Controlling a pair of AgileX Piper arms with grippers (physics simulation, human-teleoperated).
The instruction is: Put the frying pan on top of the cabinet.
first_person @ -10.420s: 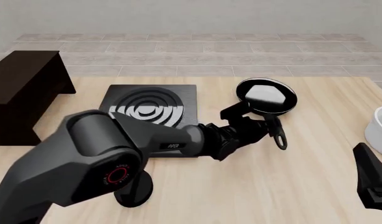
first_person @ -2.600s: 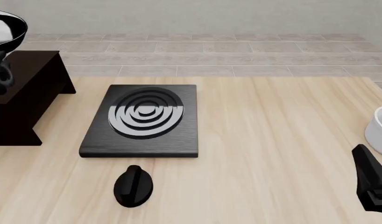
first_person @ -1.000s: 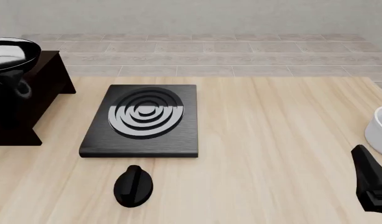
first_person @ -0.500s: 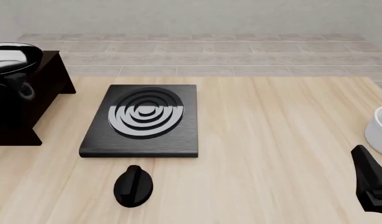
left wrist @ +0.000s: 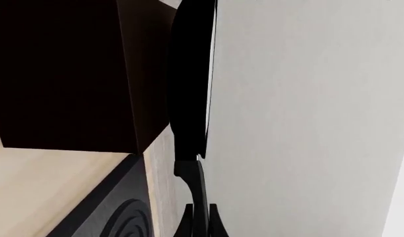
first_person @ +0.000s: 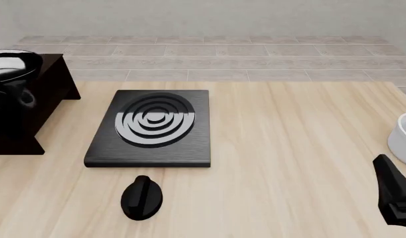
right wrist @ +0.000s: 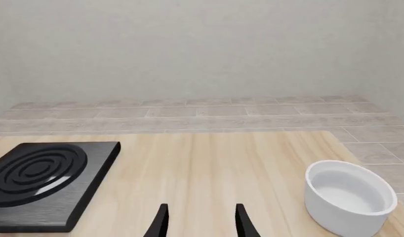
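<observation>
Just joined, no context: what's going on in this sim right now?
The left arm is placing the pan on the cabinet at the table's far left. The left gripper is shut on the pan's handle, and the pan sits at or just above the cabinet top; contact can't be told. The right gripper idles open near the white bowl. The stove plate and knob lie untouched.

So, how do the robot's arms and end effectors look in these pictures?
Little of them shows. The right arm appears in the front view as a black, angular, matte shape at the frame's edge. Its end effector has two thin, black, slightly curved fingers. The left end effector shows only slim black finger tips. No cables or markings are visible.
</observation>
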